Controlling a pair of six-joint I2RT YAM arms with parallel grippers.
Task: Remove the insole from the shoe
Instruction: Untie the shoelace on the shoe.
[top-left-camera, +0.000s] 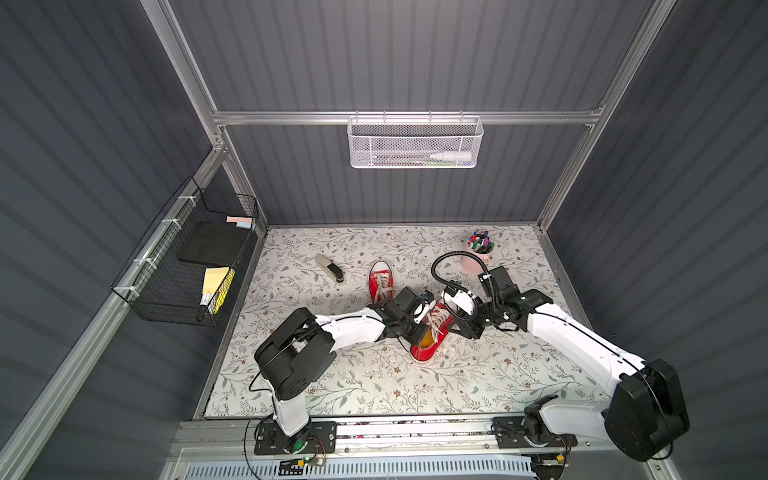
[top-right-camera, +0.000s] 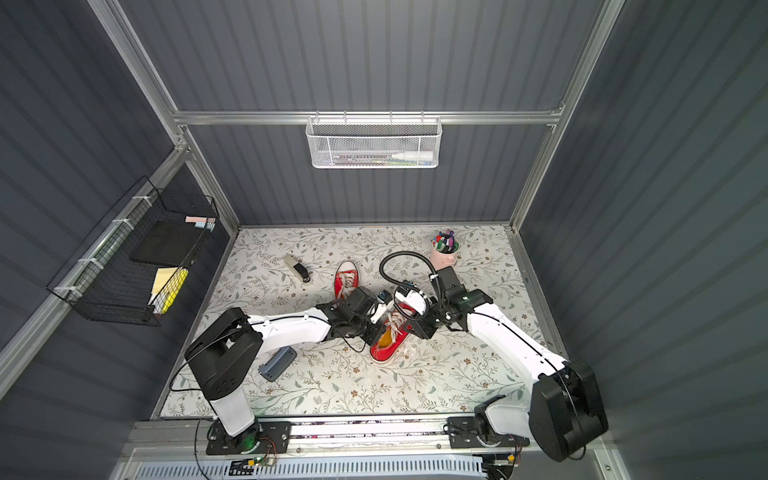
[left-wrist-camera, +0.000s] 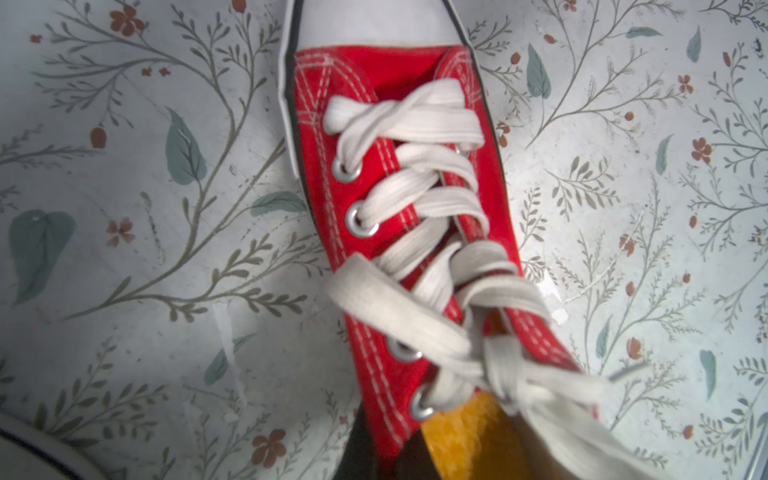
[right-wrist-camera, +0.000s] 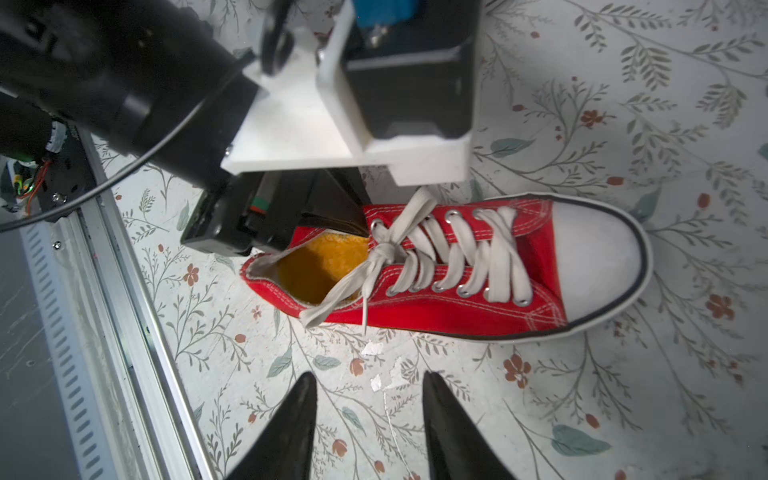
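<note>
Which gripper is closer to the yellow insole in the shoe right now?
Left. The left gripper is shut on the collar of the shoe, right beside the insole. The right gripper hangs open over the table alongside, not touching.

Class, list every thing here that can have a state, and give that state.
near shoe, upright on its sole, laced.
insole, inside the near shoe.
left gripper, shut at the near shoe's collar.
right gripper, open, empty, beside the near shoe.
far shoe, upright, laced.
stapler, closed.
marker cup, upright, filled.
</note>
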